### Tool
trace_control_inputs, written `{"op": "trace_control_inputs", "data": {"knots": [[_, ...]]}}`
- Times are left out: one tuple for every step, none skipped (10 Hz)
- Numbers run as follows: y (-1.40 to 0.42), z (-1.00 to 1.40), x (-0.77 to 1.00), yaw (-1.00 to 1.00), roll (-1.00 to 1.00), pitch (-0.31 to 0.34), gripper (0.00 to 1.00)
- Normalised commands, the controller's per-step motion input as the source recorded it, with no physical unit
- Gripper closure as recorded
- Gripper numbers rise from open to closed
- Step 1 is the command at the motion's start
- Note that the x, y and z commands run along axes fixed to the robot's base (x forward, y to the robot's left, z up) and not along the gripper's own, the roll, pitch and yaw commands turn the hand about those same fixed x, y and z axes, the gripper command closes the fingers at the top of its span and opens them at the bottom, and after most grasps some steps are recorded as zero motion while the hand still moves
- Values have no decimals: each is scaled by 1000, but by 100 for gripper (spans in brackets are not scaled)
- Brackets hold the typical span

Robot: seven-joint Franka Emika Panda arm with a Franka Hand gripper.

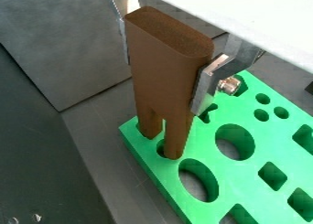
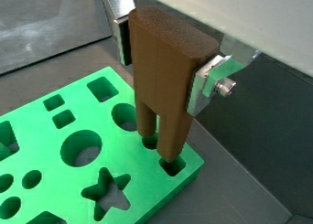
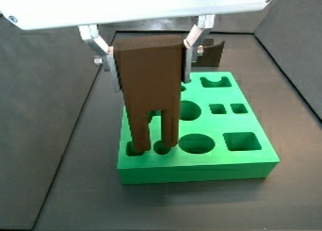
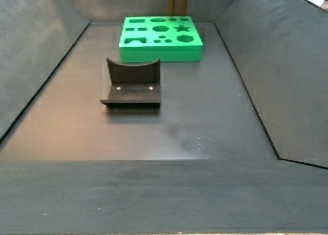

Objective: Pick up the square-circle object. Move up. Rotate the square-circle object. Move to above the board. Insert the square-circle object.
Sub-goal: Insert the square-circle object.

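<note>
The brown block (image 3: 151,84) is standing upright at the left end of the green board (image 3: 233,155) in a side view, its two prongs just above holes there. The hand (image 3: 145,41) is gripping it, silver fingers (image 2: 210,70) pressing its top. The fixture (image 4: 132,83) is sitting mid-frame on the table (image 4: 193,133)

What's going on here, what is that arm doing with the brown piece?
The Franka arm's hand is clamped on the square-circle object, holding it upright over one end of the green board. Both wrist views show its two prongs just above holes at the board's edge. The fixture stands apart on the floor.
</note>
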Motion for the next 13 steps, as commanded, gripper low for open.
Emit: {"op": "trace_control_inputs", "data": {"knots": [[0, -66, -57, 0, 26, 54, 100], [0, -151, -23, 0, 59, 59, 100], [0, -214, 0, 0, 91, 29, 100], [0, -169, 0, 0, 59, 11, 100], [0, -180, 0, -49, 97, 33, 100], [-57, -229, 0, -51, 121, 26, 100], [-186, -291, 0, -89, 100, 0, 100], [-203, -280, 34, -94, 77, 0, 100], [-231, -240, 0, -126, 73, 0, 100], [-169, -271, 0, -129, 73, 0, 100], [-23, -320, 66, -129, 86, 0, 100], [0, -354, 97, -134, 69, 0, 100], [0, -454, 69, -163, 47, 0, 100]]}}
